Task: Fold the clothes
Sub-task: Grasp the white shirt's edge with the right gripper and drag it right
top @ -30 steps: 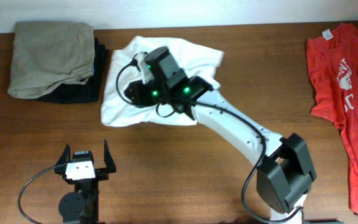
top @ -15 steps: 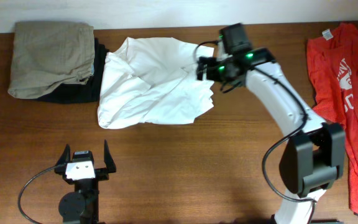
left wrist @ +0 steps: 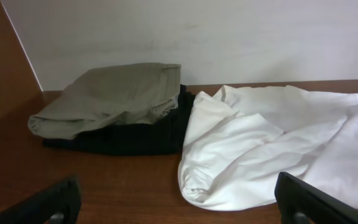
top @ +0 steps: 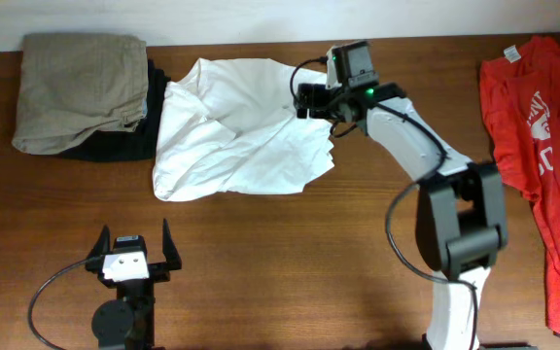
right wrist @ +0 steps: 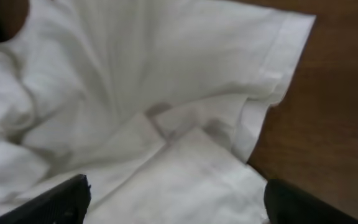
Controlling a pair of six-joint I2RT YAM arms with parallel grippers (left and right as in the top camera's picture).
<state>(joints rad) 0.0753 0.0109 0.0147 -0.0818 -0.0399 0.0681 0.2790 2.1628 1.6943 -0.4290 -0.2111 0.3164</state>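
Plainly, the main risk lies in how rumpled the white T-shirt (top: 236,136) is: it sits bunched in the upper middle of the overhead frame, its left edge touching the black garment (top: 129,144) under the khaki garment (top: 81,78) at upper left. The right gripper (top: 306,100) hovers over the shirt's right side with its jaws spread wide and nothing pinched between them; in its wrist view, layered folds and a hemmed edge (right wrist: 284,56) lie below. A pinch here would probably catch several layers at once, or only a loose ridge, and a pull would drag the whole heap instead of spreading it. A tug toward the left could also push cloth onto the folded stack and disturb it. The left gripper (top: 129,255) waits at lower left, jaws wide and empty, well apart from the shirt, so nothing pins the cloth against sliding on the wooden table (top: 290,262).
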